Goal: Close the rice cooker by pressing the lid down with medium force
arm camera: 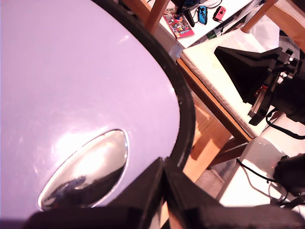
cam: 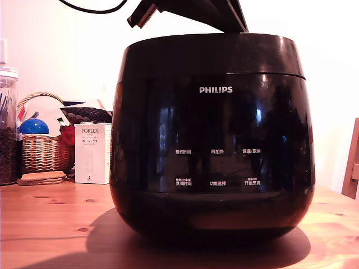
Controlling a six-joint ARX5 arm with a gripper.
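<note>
The rice cooker (cam: 213, 151) is a big glossy black pot on the wooden table, filling the middle of the exterior view. The lid (cam: 213, 50) lies flat on top, with a thin seam showing towards the exterior view's right. In the wrist view the lid (arm camera: 71, 81) reflects pale light and carries an oval chrome button (arm camera: 86, 171). My gripper (cam: 238, 27) reaches down onto the lid top from above. Its black fingers are shut tip to tip (arm camera: 163, 163) at the lid's rim, with nothing between them.
At the exterior view's left stand a white PORLEX box (cam: 92, 152), a wicker basket (cam: 42, 150) with a blue ball, a glass jar (cam: 8, 129) and cork coasters (cam: 40, 177). A wooden chair part (cam: 351, 162) shows at the right. In the wrist view, black equipment (arm camera: 264, 71) sits on a cushioned seat.
</note>
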